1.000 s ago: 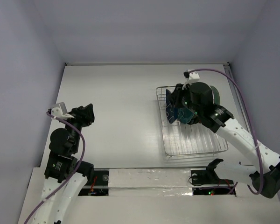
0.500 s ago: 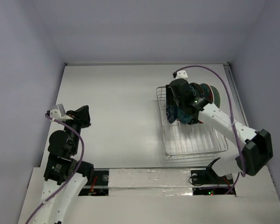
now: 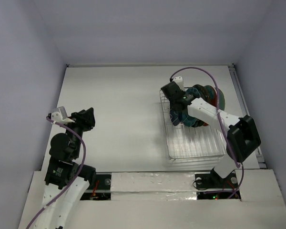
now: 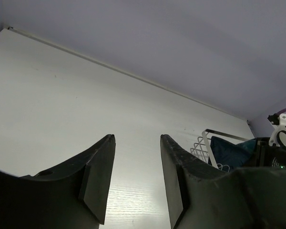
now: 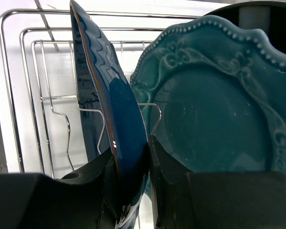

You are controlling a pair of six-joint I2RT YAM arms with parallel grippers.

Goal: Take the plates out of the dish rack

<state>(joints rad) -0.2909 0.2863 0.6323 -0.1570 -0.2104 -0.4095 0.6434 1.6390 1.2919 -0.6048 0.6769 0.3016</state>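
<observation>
Right end effector [image 5: 128, 164] pinches the blue plate [image 5: 109, 105], upright in the rack [image 3: 200, 145] just beside the teal plate [image 5: 214, 124], best lifted straight up, clear of prongs and neighbour, before tilting, while the left end effector [image 4: 137, 157] hangs open, empty, over the desk [image 4: 62, 95].

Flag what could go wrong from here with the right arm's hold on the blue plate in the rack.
1. The right fingers pinch only the thin rim of the glossy blue plate, so it may slip or swing when lifted.
2. The teal plate stands close beside one finger; a tilted pull could knock it.
3. A prong of the rack rises between the two plates and might snag the blue plate if dragged sideways.
</observation>
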